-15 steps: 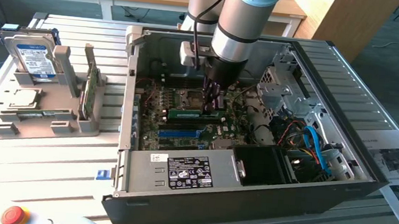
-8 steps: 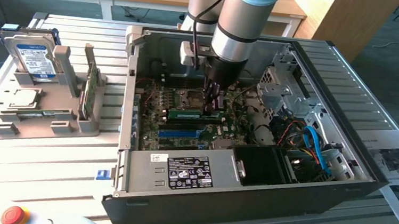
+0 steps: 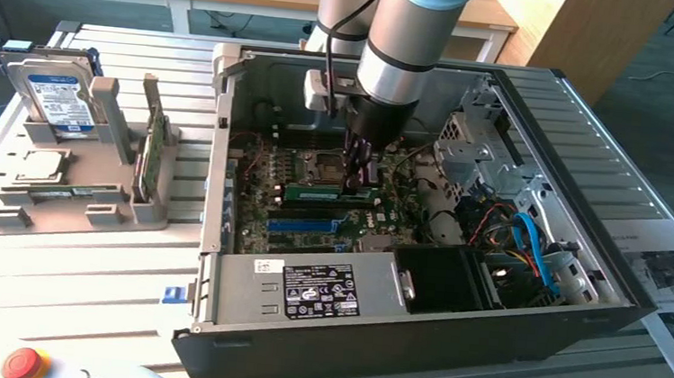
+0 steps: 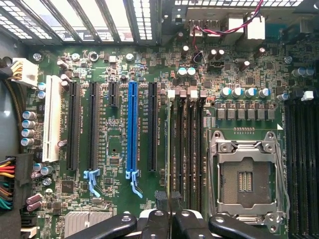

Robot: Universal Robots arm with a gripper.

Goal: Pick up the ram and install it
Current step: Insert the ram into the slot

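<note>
While the gripper (image 3: pixel 355 183) hangs inside the open computer case (image 3: pixel 421 349), its fingers pinch the ram (image 3: pixel 319 190) tight. The ram lies at the black slots (image 4: pixel 192 149) on the green board (image 4: pixel 117 196), just beside the empty chip socket (image 4: pixel 244 179).

Our arm (image 3: pixel 398 31) reaches straight down, wrist vertical; our gripper (image 3: pixel 357 183) points downward, its fingers (image 4: pixel 155 220) drawn close together, pinching the ram (image 4: pixel 169 149) between them.
</note>
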